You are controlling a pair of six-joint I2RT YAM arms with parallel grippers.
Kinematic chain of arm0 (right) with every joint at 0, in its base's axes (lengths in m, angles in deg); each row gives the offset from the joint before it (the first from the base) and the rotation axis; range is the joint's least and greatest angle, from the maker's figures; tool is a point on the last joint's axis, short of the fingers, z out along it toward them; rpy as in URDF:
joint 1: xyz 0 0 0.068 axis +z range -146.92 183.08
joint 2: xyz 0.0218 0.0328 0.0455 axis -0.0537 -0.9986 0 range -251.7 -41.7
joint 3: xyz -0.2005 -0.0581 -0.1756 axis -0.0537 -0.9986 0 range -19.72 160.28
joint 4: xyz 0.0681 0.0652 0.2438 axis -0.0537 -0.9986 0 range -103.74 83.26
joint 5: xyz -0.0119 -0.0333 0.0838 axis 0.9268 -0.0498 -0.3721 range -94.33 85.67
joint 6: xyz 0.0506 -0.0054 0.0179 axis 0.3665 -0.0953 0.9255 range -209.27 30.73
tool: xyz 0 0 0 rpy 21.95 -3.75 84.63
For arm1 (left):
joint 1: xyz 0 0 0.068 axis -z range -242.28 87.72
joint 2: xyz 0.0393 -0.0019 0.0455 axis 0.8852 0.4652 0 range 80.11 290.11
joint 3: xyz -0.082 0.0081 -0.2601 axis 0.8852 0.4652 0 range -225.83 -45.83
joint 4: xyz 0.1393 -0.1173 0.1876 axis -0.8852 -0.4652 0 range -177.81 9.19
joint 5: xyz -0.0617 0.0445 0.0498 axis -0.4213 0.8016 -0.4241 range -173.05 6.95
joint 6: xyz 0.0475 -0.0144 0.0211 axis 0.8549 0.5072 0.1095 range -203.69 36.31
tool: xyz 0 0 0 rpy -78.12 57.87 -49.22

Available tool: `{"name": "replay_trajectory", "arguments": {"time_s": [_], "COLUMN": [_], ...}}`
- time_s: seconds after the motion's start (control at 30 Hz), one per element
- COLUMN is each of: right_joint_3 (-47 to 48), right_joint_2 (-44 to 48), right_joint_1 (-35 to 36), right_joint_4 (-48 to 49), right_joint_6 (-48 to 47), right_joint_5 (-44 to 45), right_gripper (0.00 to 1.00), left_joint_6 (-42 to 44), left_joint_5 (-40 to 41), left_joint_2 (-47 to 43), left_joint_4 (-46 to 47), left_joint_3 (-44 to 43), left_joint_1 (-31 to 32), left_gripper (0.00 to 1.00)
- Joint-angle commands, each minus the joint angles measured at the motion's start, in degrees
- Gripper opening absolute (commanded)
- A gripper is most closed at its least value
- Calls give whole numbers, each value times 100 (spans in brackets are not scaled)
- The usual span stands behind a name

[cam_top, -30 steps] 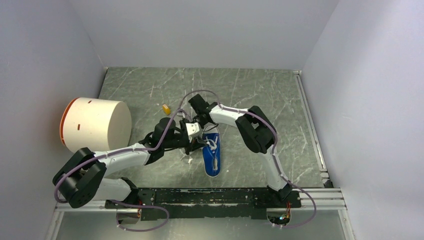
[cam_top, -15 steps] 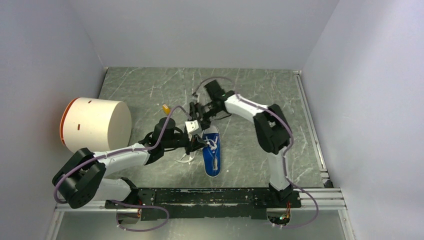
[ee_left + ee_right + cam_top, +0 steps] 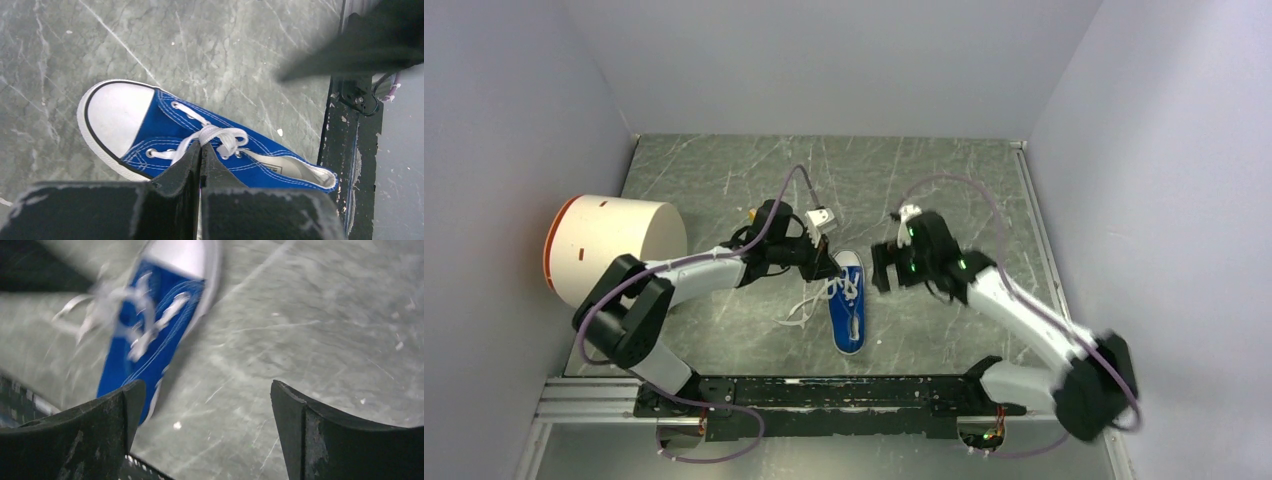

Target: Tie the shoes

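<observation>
The blue shoe (image 3: 848,308) lies on the green mat, white toe cap pointing away from the arm bases. Its white laces (image 3: 807,306) trail off its left side. My left gripper (image 3: 828,271) hovers at the shoe's far left side, shut on a lace. In the left wrist view the shut gripper (image 3: 200,146) meets the white lace loop (image 3: 225,136) above the blue shoe (image 3: 165,117). My right gripper (image 3: 880,268) stands open just right of the toe. In the right wrist view this gripper (image 3: 205,397) has only bare mat between its fingers, with the blurred shoe (image 3: 127,360) at left.
A big white cylinder with an orange rim (image 3: 614,248) lies at the left. A small yellow block (image 3: 753,213) sits behind the left arm. A black rail (image 3: 854,393) runs along the near edge. Grey walls enclose the mat on three sides.
My right gripper opened, let go of the lace and swung from behind the shoe to its right side. The left gripper, still shut on its lace, moved towards the toe end.
</observation>
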Motion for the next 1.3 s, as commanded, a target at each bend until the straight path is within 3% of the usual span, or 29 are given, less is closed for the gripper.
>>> {"name": "replay_trajectory", "arguments": {"time_s": [0.0, 0.1, 0.2, 0.33, 0.47, 0.57, 0.67, 0.77, 1.0, 1.13, 1.27], "right_joint_3": [-956, -1045, -1114, -1054, -807, -572, -229, 28, 393, 426, 565], "right_joint_2": [2011, 2213, 2149, 1421, 234, -647, -1542, -2273, -3007, -3289, -3434], "right_joint_1": [770, 970, 1687, 3207, 3972, 4093, 4139, 4159, 4119, 4074, 4051], "right_joint_4": [1393, 1398, 1652, 1963, 2241, 2644, 2674, 3136, 2850, 2825, 2290], "right_joint_6": [-1263, -1678, -2187, -3344, -4452, -5103, -5893, -6162, -6891, -7048, -7023], "right_joint_5": [483, -580, -667, 46, 735, 950, 773, 1182, 1213, 1304, 1225], "right_gripper": [100, 100, 100, 100, 100, 96, 86, 80, 74, 76, 72], "left_joint_6": [627, 758, 803, 762, 652, 588, 584, 614, 847, 615, 467], "left_joint_5": [-631, -600, -479, -415, -416, -400, -385, -398, -384, -402, -432], "left_joint_2": [472, 746, 994, 1402, 1712, 1762, 1836, 1914, 1797, 1585, 1400], "left_joint_4": [-1276, -1744, -2146, -2515, -2705, -2635, -2669, -2791, -2914, -2426, -2214], "left_joint_3": [-689, -975, -1312, -1755, -2048, -2088, -2150, -2239, -2118, -1663, -1461], "left_joint_1": [-96, -134, -183, -210, -210, -221, -227, -230, -241, -246, -238], "left_gripper": [5, 5, 5, 5, 5, 5, 5, 5, 5, 5, 5]}}
